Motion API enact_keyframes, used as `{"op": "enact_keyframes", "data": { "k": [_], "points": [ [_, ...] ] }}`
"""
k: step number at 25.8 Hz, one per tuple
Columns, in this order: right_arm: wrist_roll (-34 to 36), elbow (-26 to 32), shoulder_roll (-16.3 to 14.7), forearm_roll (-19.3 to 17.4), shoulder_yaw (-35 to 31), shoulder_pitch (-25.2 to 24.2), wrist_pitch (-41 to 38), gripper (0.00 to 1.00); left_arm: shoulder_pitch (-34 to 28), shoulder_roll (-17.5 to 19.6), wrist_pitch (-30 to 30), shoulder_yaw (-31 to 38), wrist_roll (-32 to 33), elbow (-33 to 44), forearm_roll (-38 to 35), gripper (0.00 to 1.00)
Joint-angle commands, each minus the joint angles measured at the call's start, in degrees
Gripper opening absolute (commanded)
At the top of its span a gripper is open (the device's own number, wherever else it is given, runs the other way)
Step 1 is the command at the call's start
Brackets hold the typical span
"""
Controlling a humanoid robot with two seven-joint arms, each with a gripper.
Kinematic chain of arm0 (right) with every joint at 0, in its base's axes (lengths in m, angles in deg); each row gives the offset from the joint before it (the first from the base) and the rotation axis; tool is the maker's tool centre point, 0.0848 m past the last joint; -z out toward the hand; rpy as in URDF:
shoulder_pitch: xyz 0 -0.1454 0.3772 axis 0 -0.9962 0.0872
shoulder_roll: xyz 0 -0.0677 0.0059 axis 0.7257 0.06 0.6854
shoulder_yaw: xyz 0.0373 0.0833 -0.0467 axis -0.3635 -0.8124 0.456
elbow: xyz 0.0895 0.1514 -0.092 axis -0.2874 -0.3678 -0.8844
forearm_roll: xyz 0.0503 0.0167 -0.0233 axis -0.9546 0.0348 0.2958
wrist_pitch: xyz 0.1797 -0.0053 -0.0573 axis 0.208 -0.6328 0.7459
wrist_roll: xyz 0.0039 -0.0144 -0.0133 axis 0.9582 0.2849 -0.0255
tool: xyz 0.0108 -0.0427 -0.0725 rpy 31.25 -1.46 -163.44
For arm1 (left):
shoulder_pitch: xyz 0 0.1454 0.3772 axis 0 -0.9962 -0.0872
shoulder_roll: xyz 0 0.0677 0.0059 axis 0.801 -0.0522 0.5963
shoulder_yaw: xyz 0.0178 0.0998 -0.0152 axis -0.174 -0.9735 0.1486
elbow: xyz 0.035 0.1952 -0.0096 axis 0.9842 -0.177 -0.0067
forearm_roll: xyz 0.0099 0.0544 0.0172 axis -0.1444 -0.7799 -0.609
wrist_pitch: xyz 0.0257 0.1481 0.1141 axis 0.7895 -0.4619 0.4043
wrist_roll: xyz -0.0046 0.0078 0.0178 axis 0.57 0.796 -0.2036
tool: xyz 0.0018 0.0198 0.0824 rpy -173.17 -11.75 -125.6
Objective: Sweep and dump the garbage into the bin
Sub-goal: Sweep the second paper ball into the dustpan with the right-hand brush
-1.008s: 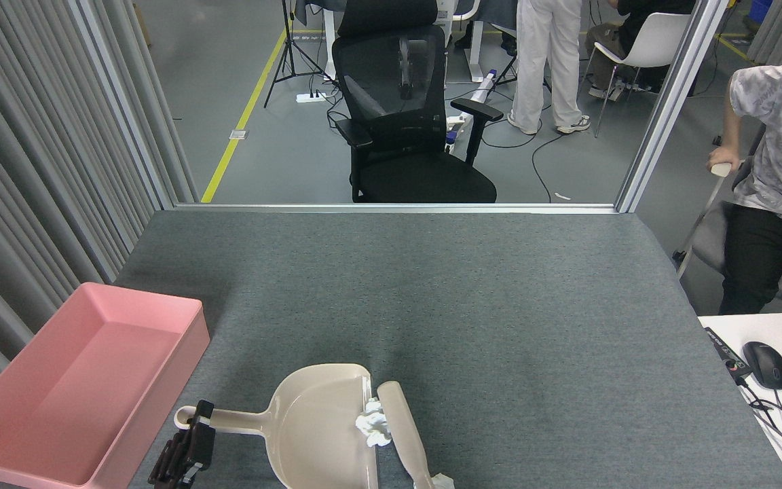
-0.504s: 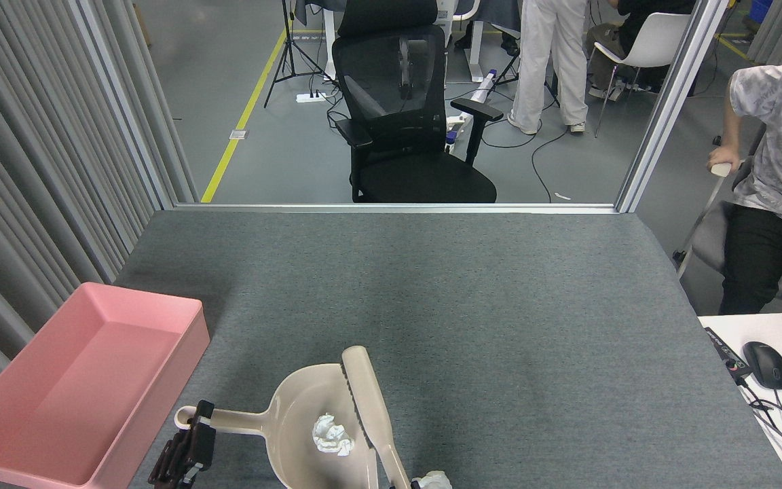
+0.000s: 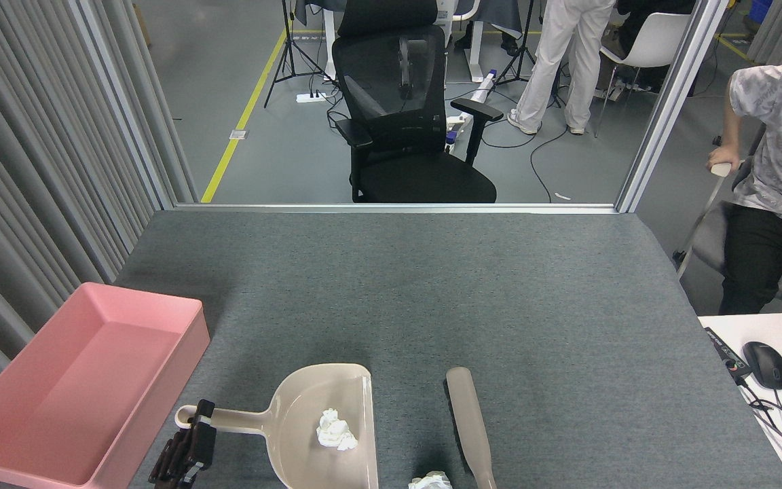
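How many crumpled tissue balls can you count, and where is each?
2. One tissue ball lies inside the dustpan; the other sits on the table at the bottom edge, partly cut off.

You can see only the top of the second tissue ball (image 3: pixel 432 481); the bottom edge cuts the rest off. The brush (image 3: pixel 470 429) runs out of the picture at the same edge, so whatever holds it is out of view and the right gripper doesn't show at all. Your left gripper (image 3: pixel 191 435) sits dark at the dustpan's handle (image 3: pixel 228 421); its fingers are closed around it, so it holds the dustpan. The dustpan (image 3: pixel 303 441) and the pink bin (image 3: pixel 58 401) both lose their near parts to the frame's edge.
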Motion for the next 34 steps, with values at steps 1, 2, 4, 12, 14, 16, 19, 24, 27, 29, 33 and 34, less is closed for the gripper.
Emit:
{"op": "enact_keyframes", "data": {
  "k": [1, 2, 4, 12, 14, 16, 19, 24, 27, 29, 33, 34],
  "points": [
    [-0.52, 1.00, -1.14, -0.19, -1.20, -4.60, -1.69, 0.00, 0.02, 0.07, 0.11, -0.01, -0.03, 0.00, -0.06, 0.38],
    [-0.35, 1.08, -1.05, -0.19, -1.20, -5.74, -1.69, 0.00, 0.02, 0.07, 0.11, -0.01, -0.03, 0.00, -0.06, 0.38],
    [-0.26, 1.00, -0.79, -0.27, -1.20, -6.88, -1.69, 0.00, 0.02, 0.07, 0.11, -0.01, -0.03, 0.00, -0.06, 0.38],
    [-1.67, 0.47, -0.61, -6.16, 0.12, -4.51, 0.33, 0.00, 0.02, -0.02, 0.20, -0.01, -0.03, -0.09, -0.32, 0.38],
    [-3.07, -1.20, -0.61, -9.94, 0.29, -1.35, 0.42, 0.00, 0.02, -0.02, 0.20, -0.01, -0.03, 0.00, -0.32, 0.39],
    [-3.51, -3.14, -0.53, -13.72, 1.52, 1.03, 0.51, 0.00, 0.02, -0.02, 0.20, -0.01, -0.03, 0.00, -0.32, 0.39],
    [-4.83, -4.72, 0.26, -16.18, 5.21, 4.10, 0.95, 0.00, 0.02, -0.02, 0.11, -0.01, -0.03, 0.00, -0.32, 0.39],
    [-6.50, -5.60, 0.88, -16.36, 16.55, 6.56, 5.43, 0.00, -0.06, 0.07, 0.20, -0.01, -0.03, 0.00, -0.32, 0.39],
    [-6.15, -7.44, 2.11, -16.45, 19.10, 8.50, 7.01, 0.00, -0.06, 0.07, 0.20, -0.01, -0.03, 0.00, -0.32, 0.39],
    [-5.97, -8.41, 3.34, -17.15, 19.19, 10.70, 7.10, 0.00, -0.06, -0.02, 0.20, -0.01, -0.03, 0.00, -0.32, 0.39],
    [-6.41, -11.92, 7.21, -18.38, 18.93, 17.64, 7.27, 0.00, -0.06, -0.02, 0.20, -0.01, -0.03, 0.00, -0.32, 0.39],
    [-6.50, -12.54, 8.00, -18.38, 18.93, 18.78, 7.45, 0.00, -0.06, -0.02, 0.20, -0.01, -0.03, 0.00, -0.32, 0.39]
  ]
}}
